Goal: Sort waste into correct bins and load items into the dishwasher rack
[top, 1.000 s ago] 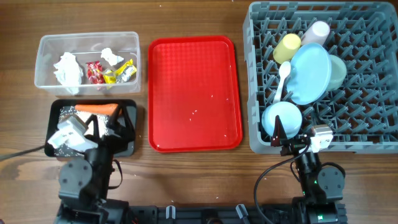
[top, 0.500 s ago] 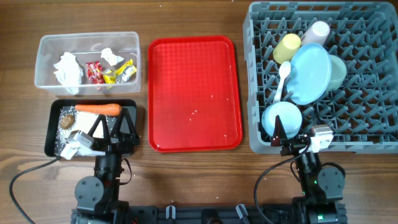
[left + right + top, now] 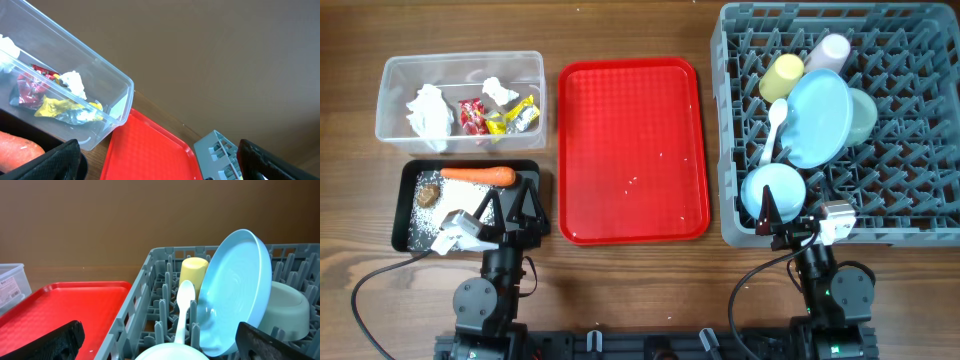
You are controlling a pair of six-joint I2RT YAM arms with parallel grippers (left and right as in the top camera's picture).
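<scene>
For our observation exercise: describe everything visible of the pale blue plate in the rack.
The pale blue plate is round, smooth and plastic-looking, with a raised rim. It stands on edge, tilted, between the pegs of the grey rack. A white spoon and yellow cup stand at one face; a pale bowl sits at the other.

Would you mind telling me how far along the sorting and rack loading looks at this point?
Nearly finished. Done: tissues and wrappers lie in the clear tub; carrot, grains and brown lump in the black tray; plate, bowls, yellow cup, pink cup and spoon in the rack. In hand: nothing; left claw and right claw stand open, empty. Left: a few white specks on the red tray.
</scene>
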